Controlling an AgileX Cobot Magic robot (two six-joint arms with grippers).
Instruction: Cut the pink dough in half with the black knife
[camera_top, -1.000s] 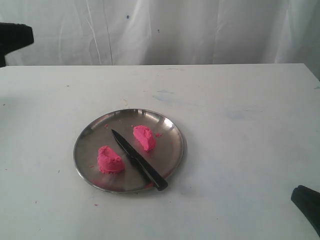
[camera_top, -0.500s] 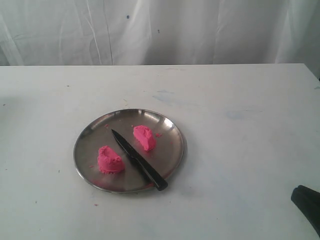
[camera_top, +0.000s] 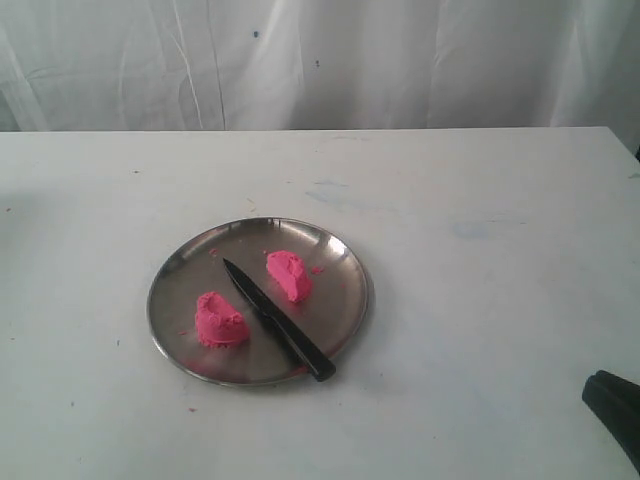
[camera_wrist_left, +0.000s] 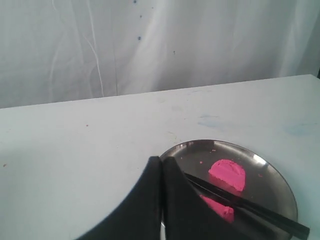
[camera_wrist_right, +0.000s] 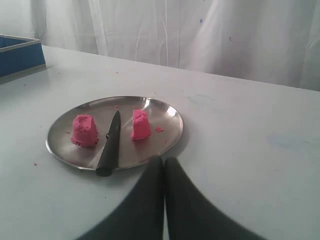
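Exterior view: the black knife (camera_top: 278, 319) lies between two pink dough (camera_top: 220, 321) lumps on the steel plate (camera_top: 340, 310); both hands are closed, holding nothing.

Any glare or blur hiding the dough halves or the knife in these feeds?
Exterior view: soft even light; the steel plate shows only mild sheen, and both pink dough halves and the black knife read clearly. Left wrist view: the shut left gripper covers part of the near half. Right wrist view: sharp, with the right gripper dark in the foreground.
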